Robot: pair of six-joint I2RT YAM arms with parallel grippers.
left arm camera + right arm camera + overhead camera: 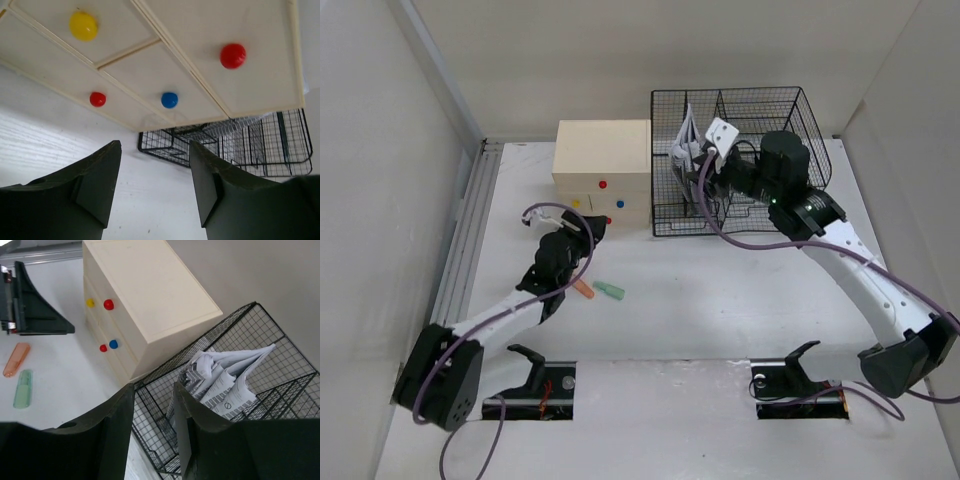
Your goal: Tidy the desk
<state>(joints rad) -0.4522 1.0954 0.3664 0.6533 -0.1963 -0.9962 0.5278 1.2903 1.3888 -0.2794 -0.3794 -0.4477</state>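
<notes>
White matte tabletop (720, 320) fills the view, with grey slotted metal rails (460, 250) along its left edge. At the back stands a black wire-mesh rack (800, 110), just right of a cream drawer box (602, 150) with yellow, red and blue round knobs (169, 100). The left gripper (155, 150) hangs close in front of the drawer fronts, its fingers spread with nothing between them. The right gripper (153, 390) is over the rack's left side, its fingers parted by a narrower gap and holding nothing. A bundle of folded printed papers (225, 375) stands upright in the rack's left compartment. A small translucent orange piece (583, 291) and a translucent green piece (611, 290) lie side by side on the tabletop, near the left arm.
</notes>
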